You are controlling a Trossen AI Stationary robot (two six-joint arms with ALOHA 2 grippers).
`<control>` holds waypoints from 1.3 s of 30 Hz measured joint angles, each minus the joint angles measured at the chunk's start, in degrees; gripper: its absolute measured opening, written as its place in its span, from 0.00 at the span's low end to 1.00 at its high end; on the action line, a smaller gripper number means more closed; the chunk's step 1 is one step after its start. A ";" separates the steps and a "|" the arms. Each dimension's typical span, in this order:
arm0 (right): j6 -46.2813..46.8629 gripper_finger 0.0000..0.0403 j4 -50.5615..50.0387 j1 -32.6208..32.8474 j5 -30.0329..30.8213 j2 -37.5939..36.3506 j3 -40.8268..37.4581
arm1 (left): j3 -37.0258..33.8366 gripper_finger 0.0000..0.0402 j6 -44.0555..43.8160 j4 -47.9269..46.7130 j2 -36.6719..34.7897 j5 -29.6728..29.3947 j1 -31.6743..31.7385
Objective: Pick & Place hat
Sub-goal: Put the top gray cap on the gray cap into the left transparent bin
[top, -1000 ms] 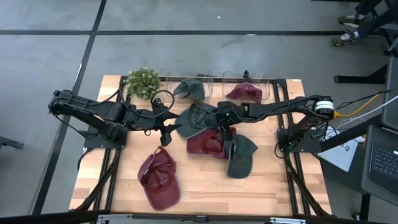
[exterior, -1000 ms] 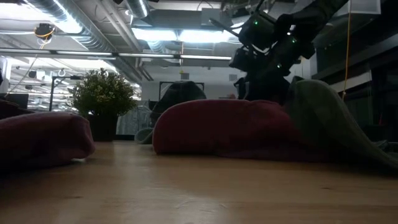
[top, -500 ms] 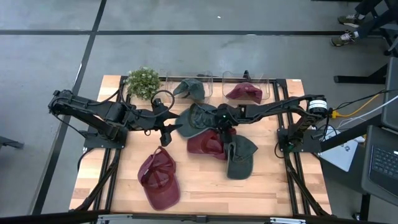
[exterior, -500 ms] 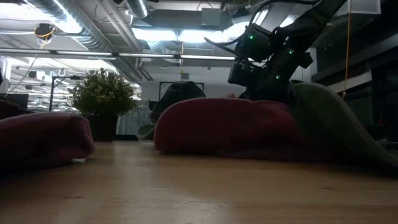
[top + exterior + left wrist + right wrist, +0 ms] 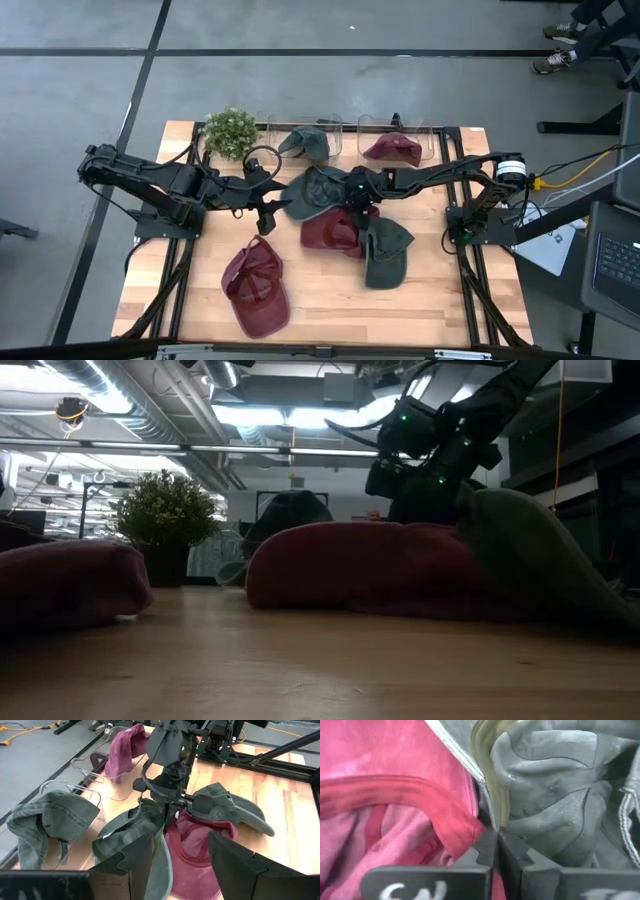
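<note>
A green hat (image 5: 312,192) lies at the table's middle, overlapping a maroon hat (image 5: 335,232). My right gripper (image 5: 347,203) is shut on the green hat where the two hats meet; it also shows in the left wrist view (image 5: 167,805). My left gripper (image 5: 268,210) is open and empty just left of the green hat, its fingers (image 5: 135,862) pointing at it. A second green hat (image 5: 386,250) leans on the maroon one. Another maroon hat (image 5: 256,287) lies at the near left. My right gripper pinches the green hat's edge (image 5: 492,815) between its two shut fingers (image 5: 480,851), next to the maroon hat's rim (image 5: 450,815). The fingers come from above, pointing down. The hat's cloth is gathered up toward the fingers (image 5: 150,817), and its lower part rests on the table and the maroon hat.
Two clear bins stand at the far edge, one (image 5: 290,128) holding a green hat (image 5: 306,143) and one (image 5: 425,140) holding a maroon hat (image 5: 392,150). A potted plant (image 5: 230,132) stands at the far left. Bare wood shows at the near right (image 5: 460,300).
My right gripper has shifted a little toward the table's left and slightly down, staying shut on the green hat.
</note>
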 joint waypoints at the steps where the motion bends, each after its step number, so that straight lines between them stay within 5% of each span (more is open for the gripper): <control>1: 0.91 0.02 0.71 0.00 -0.14 -0.06 0.00 | 0.00 0.46 0.00 0.00 0.00 0.00 -0.02; 8: 9.17 0.03 1.20 -0.14 -3.83 -0.85 4.17 | 0.00 0.46 1.27 -2.60 0.00 0.07 0.00; 23: 39.17 0.03 1.31 -1.01 -12.17 -0.96 24.24 | 0.00 0.46 23.99 -6.23 0.00 -0.86 0.18; 32: 54.02 0.03 2.79 -1.01 -12.55 -1.03 31.71 | 0.00 0.46 33.30 -5.99 0.00 -4.77 0.13; 39: 60.95 0.03 12.45 -1.03 -20.21 -1.04 31.91 | 0.00 0.46 36.66 -5.33 0.31 -13.94 0.13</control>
